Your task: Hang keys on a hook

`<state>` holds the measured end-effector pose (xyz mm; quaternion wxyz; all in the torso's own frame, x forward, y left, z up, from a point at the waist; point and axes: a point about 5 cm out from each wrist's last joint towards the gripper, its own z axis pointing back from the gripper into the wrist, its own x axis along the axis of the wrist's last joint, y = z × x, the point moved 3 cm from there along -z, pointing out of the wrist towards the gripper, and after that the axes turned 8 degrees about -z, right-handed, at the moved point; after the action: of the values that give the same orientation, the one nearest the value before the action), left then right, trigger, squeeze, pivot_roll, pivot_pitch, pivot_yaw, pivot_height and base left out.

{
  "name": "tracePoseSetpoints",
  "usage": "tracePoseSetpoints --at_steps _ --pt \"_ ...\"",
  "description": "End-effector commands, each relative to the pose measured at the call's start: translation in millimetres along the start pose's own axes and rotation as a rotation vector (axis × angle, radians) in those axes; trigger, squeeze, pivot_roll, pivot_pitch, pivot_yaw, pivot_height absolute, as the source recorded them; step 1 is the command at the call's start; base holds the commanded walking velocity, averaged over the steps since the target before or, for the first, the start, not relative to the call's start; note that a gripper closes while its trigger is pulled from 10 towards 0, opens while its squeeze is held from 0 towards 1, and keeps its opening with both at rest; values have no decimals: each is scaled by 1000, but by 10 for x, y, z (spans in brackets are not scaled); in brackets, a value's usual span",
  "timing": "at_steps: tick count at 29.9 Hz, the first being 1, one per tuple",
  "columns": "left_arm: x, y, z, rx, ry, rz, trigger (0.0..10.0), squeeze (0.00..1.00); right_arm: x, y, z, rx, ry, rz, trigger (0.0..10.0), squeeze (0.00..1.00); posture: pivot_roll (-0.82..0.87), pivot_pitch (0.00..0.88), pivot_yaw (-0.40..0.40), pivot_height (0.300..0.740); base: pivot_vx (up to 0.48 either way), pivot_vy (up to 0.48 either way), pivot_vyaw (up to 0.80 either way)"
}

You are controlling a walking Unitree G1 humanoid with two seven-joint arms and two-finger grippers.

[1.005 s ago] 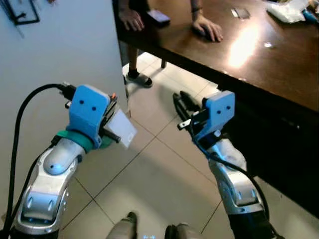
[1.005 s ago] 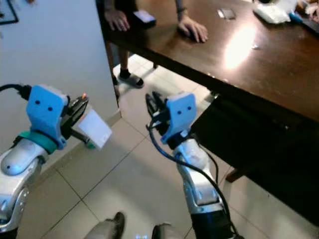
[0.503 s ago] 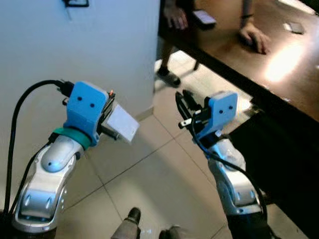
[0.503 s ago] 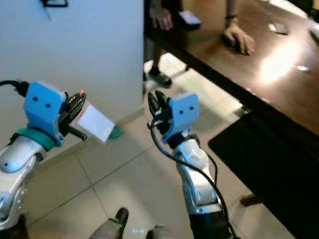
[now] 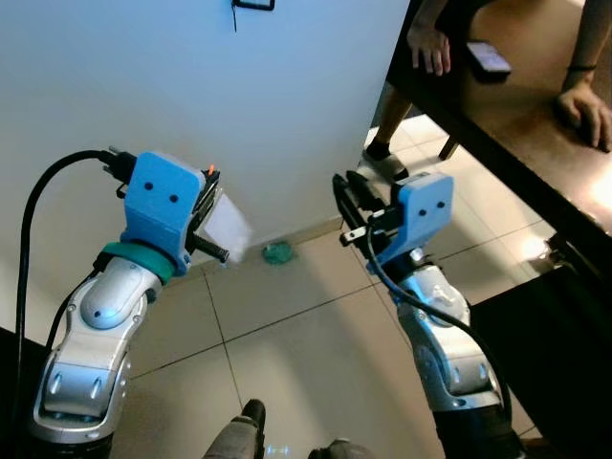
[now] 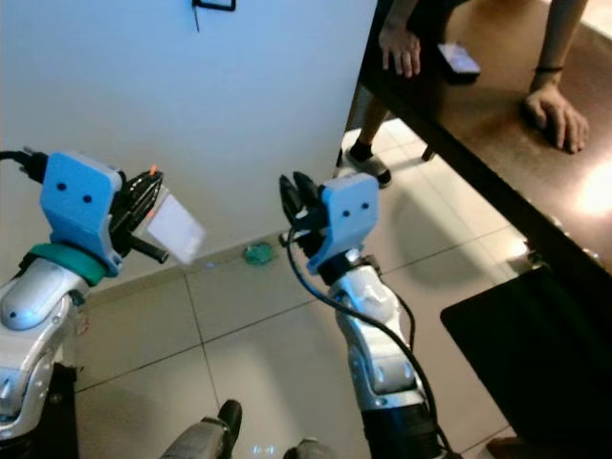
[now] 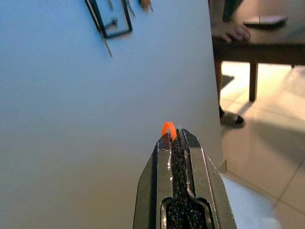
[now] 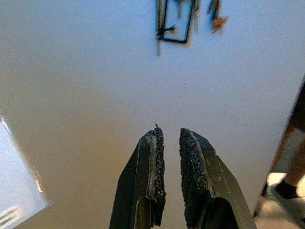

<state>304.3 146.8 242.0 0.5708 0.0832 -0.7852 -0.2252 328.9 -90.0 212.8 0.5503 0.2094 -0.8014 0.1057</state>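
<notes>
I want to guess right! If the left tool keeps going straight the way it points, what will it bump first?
Most likely the white wall. The left tool, shut on an orange ring with a white tag, points at bare wall below the black hook rack. Depth is hard to judge.

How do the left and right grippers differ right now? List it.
The left gripper has its jaws pressed shut on an orange ring, with a white tag hanging beside it; the right gripper holds nothing, and its jaws stand slightly apart. The left gripper sits closer to the white wall; the right gripper is out over the tiled floor. Both have blue housings and black fingers and point toward the wall.
</notes>
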Motion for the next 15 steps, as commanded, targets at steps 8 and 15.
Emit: tracePoseSetpoints --at_steps 8,15 --pt "11 -21 -16 2 -10 2 10000 0 -26 7 22 16 4 11 10000 0 75 97 47 740 464 0 300" --pt "32 -10 -24 8 -26 9 10000 0 -9 67 25 68 0 30 10000 0 74 92 45 740 461 0 800"
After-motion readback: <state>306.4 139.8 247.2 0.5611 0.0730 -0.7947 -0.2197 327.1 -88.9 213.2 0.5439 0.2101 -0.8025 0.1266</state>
